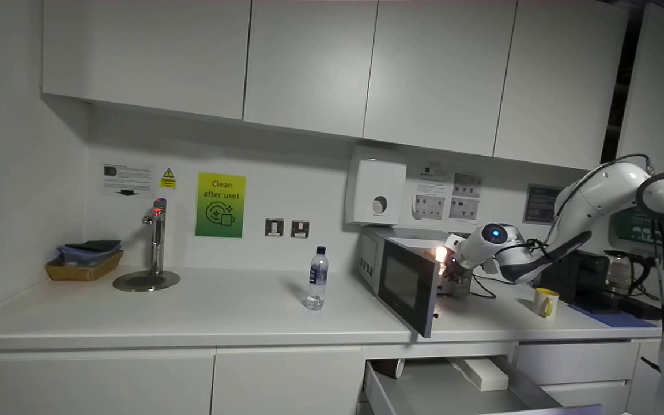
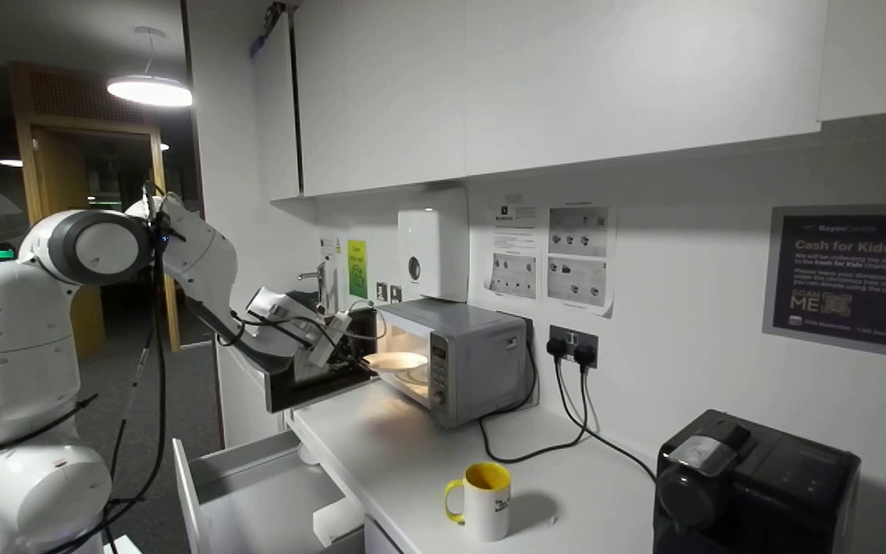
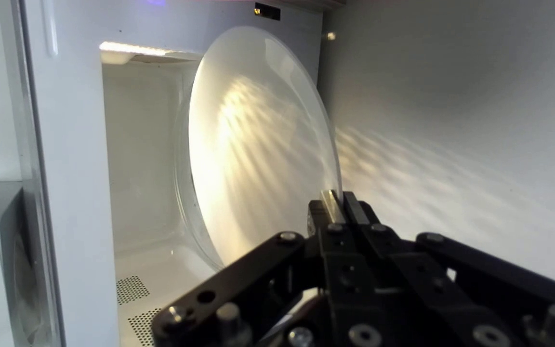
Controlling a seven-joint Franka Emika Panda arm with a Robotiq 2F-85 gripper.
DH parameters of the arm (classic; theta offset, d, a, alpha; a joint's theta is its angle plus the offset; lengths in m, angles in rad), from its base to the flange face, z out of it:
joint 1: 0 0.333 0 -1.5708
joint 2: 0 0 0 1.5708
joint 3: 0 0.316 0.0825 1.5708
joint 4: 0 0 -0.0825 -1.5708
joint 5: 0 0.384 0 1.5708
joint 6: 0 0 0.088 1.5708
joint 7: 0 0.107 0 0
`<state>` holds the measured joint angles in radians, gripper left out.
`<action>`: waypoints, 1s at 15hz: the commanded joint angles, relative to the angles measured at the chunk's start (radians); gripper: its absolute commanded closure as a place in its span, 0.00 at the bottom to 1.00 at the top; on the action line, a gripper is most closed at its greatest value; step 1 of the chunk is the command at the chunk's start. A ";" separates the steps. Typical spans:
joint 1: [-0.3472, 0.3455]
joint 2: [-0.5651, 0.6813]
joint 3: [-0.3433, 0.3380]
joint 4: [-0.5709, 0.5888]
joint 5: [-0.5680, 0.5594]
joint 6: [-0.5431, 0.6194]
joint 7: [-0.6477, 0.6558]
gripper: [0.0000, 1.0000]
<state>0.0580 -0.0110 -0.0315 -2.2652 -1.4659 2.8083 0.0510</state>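
Observation:
My gripper [image 3: 339, 209] is shut on the rim of a white plate [image 3: 258, 144]. In the wrist view the plate extends from the fingertips toward the lit microwave cavity, with the glass turntable [image 3: 183, 193] beyond it. In an exterior view my gripper [image 2: 358, 360] is at the mouth of the grey microwave [image 2: 481, 369], and the plate [image 2: 395, 361] is roughly level, partly inside, above the turntable. The microwave door [image 2: 316, 385] stands open beside the gripper. In an exterior view the open door [image 1: 407, 282] hides the plate, and the gripper [image 1: 453, 270] shows just behind it.
A white and yellow mug [image 1: 545, 302], also in an exterior view [image 2: 487, 504], stands on the counter. A water bottle [image 1: 317, 279] stands beyond the door. An open drawer [image 1: 430, 397] juts out below, holding a white box [image 1: 485, 373]. A black coffee machine [image 2: 758, 492] stands nearby.

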 commanded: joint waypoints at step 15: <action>0.001 0.003 0.000 0.004 -0.005 -0.002 0.001 0.99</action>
<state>0.0585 -0.0098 -0.0315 -2.2667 -1.4645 2.8083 0.0510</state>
